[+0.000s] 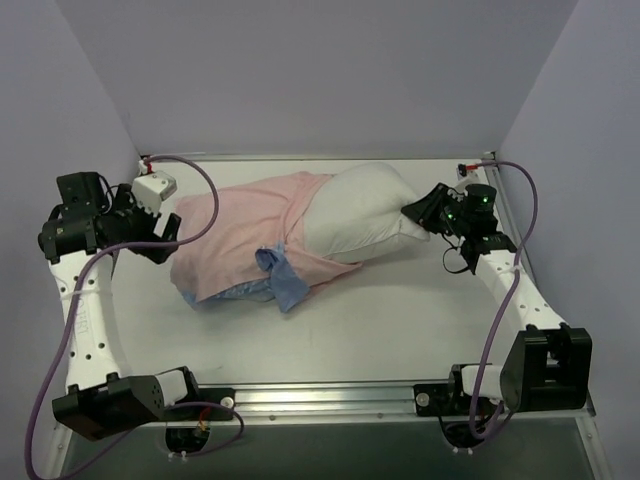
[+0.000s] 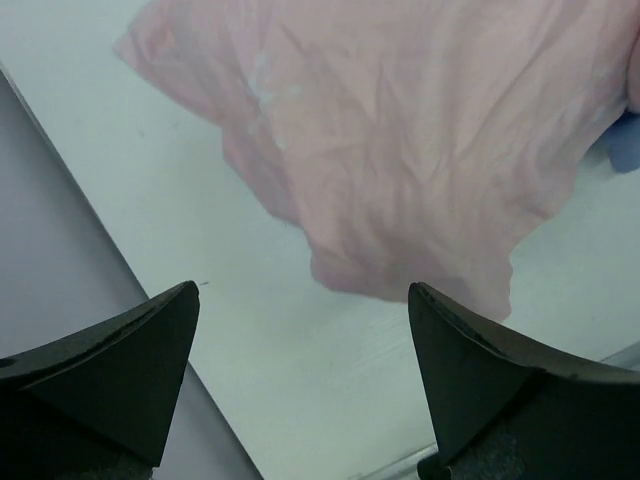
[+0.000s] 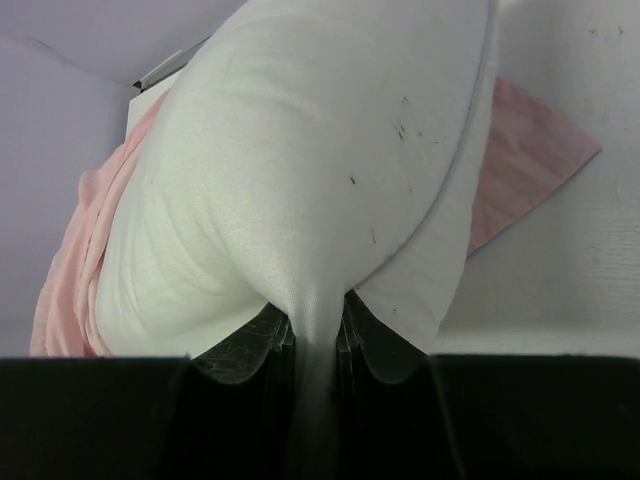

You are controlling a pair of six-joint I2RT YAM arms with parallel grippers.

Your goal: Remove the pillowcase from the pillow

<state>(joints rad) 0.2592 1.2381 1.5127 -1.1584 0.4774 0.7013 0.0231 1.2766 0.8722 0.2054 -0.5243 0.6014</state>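
The pillowcase [image 1: 240,232] lies crumpled on the left half of the table, pale pink side out, with blue folds [image 1: 286,276] at its near edge. It still covers the left end of the white pillow [image 1: 365,212], whose right part sticks out bare. My left gripper [image 1: 166,236] hovers open just beyond the pillowcase's left edge. In the left wrist view its fingertips [image 2: 135,345] stand wide apart with only table between them and the pink pillowcase [image 2: 400,140] ahead. My right gripper [image 3: 318,315] is shut on a pinched fold at the right end of the pillow [image 3: 320,160].
The white table [image 1: 400,320] is boxed in by grey walls [image 1: 80,110] at the left, back and right. The left wall runs close beside my left gripper. A metal rail [image 1: 320,398] edges the front between the arm bases.
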